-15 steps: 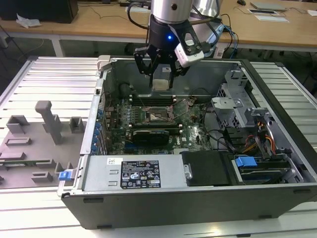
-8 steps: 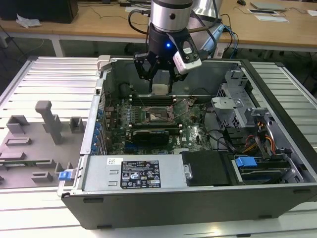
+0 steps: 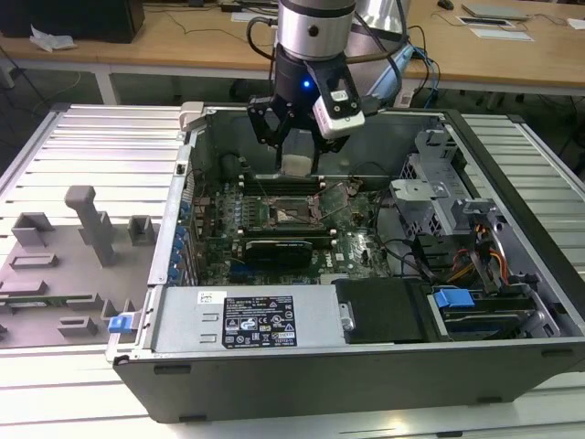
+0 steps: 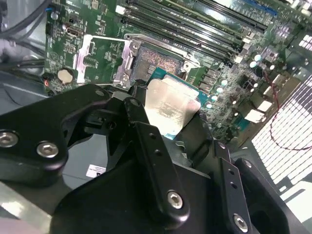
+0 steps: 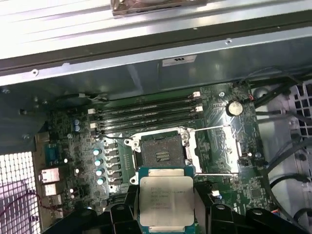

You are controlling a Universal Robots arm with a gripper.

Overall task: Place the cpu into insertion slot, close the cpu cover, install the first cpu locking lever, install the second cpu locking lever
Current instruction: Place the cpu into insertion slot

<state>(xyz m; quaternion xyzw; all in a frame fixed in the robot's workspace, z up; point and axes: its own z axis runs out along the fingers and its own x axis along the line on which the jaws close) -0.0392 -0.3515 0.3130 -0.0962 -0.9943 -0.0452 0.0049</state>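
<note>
The two black jaws are squeezed onto the cpu (image 3: 298,166), one on each side. The gripper (image 3: 298,161) holds the chip up in the air, inside the open computer case (image 3: 512,274). In both wrist views the chip's shiny grey top shows between the black fingers (image 4: 146,141).

The insertion slot (image 5: 160,153) sits lower down on the green board (image 3: 361,247). The chip is above it and does not touch it. In the exterior view the chip hangs a little to the far side of the slot. The slot is open and its dark middle shows. The cpu cover (image 5: 233,141) is flipped open and lies flat just beside the slot. Two thin metal bars (image 5: 212,128) stick out along the cover's two edges.

The long narrow memory slots (image 5: 146,114) run just past the far side of the slot. A round silver battery (image 5: 234,107) sits near them. On the near side of the slot lies a long black card (image 3: 283,247).

At the near end of the case is a grey metal box (image 3: 247,320) with a white label. On the exterior view's right are a metal cage (image 3: 430,197) and a bunch of wires (image 3: 484,256). On the exterior view's left, outside the case, a grey tray (image 3: 55,274) with blocky shapes rests on the ribbed metal table (image 3: 101,146).
</note>
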